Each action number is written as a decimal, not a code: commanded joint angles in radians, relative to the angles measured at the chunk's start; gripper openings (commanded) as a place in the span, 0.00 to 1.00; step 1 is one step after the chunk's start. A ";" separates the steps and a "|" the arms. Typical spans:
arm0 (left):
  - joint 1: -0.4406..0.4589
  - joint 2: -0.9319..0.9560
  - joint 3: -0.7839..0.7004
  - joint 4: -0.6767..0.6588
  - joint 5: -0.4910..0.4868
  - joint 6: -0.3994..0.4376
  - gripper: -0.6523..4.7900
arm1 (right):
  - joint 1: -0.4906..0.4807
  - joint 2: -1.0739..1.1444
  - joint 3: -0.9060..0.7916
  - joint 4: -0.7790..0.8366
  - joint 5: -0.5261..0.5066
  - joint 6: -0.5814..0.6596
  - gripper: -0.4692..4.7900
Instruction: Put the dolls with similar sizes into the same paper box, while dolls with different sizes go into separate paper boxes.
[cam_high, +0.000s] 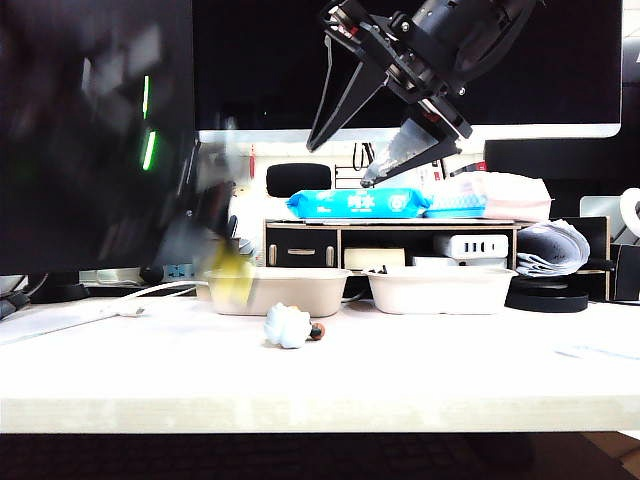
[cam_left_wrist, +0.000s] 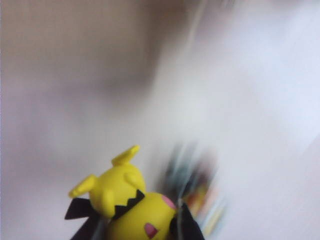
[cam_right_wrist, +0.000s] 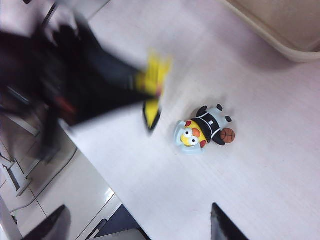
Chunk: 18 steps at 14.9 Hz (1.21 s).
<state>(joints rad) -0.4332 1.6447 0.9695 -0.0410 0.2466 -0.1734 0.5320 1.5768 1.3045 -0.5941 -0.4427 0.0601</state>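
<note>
My left gripper is shut on the yellow-and-black doll, dark fingers pressing on both its sides. In the exterior view that doll is a blur just above the table, in front of the left paper box. From the right wrist I see it at the tip of the blurred left arm. The pale blue doll lies on the table before the left box, holding an orange ball. My right gripper hangs open high over the boxes, nothing between its tips. The right paper box stands alongside.
Behind the boxes a low shelf carries a blue wipes pack and tissue packets. A dark monitor fills the back left. A white cable trails across the table's left side. A paper roll sits at the right.
</note>
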 joint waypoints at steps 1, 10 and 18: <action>-0.002 -0.056 0.136 -0.013 0.005 0.008 0.11 | 0.000 -0.014 0.005 0.024 -0.004 0.000 0.77; 0.071 0.189 0.449 -0.024 0.019 0.053 0.11 | -0.032 -0.048 0.061 0.076 0.018 0.000 0.77; 0.071 0.338 0.507 0.056 0.020 0.053 0.11 | -0.032 -0.048 0.060 0.051 0.014 -0.001 0.77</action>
<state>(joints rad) -0.3618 1.9892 1.4685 -0.0044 0.2680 -0.1211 0.4992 1.5356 1.3582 -0.5514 -0.4225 0.0597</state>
